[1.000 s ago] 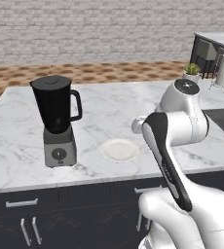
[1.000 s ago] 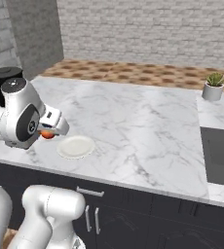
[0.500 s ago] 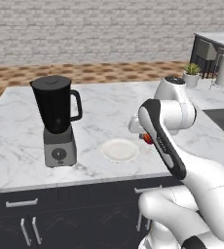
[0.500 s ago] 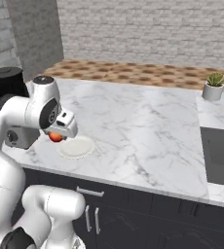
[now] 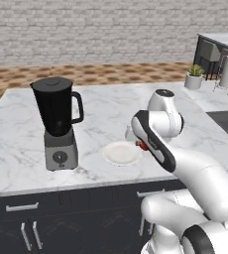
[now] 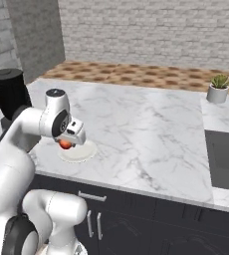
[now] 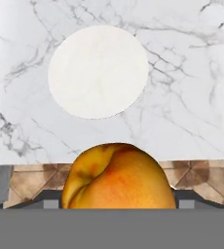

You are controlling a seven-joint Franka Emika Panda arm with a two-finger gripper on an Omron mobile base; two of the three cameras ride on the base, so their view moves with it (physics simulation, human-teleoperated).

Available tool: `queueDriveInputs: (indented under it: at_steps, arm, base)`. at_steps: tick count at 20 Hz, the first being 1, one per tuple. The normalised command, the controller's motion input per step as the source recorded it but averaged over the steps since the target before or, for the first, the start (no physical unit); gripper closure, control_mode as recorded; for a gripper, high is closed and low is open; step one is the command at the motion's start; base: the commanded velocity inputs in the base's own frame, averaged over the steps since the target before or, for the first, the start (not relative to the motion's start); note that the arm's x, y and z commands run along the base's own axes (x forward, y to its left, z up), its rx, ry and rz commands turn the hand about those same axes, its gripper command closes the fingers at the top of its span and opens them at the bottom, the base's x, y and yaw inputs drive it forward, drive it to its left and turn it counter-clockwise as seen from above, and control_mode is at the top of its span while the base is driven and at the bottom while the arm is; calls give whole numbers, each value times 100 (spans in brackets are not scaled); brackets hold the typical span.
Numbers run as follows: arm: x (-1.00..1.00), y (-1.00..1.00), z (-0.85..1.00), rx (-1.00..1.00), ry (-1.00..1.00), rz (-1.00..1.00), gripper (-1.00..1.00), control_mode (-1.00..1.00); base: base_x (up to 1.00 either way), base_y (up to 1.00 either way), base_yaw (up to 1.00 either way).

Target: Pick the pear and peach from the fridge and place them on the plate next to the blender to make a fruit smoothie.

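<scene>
The gripper (image 6: 65,143) pinches the peach (image 7: 118,176) between its fingers, carrying it well above the counter toward the plate (image 5: 121,153) so it can be set down there. The plate lies bare on the marble counter (image 5: 101,114), just beside the blender (image 5: 57,124). Judging from this, the pear has yet to arrive.

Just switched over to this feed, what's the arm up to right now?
The gripper is shut on the peach and holds it just short of the white plate, which lies bare on the marble counter right of the blender. The fruit is not yet set down. A potted plant stands far back on the counter.
</scene>
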Motion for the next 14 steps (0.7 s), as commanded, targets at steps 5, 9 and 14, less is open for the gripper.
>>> queueDriveInputs:
  at_steps: [5, 9, 14]
  arm:
    - [76, 27, -41, 0, 0, 0, 100, -100]
    - [55, 24, -55, 0, 6, 0, 100, -100]
    - [39, 0, -54, 0, 1, 0, 100, -100]
  base:
    - [0, 0, 0]
    - [0, 0, 0]
    - [0, 0, 0]
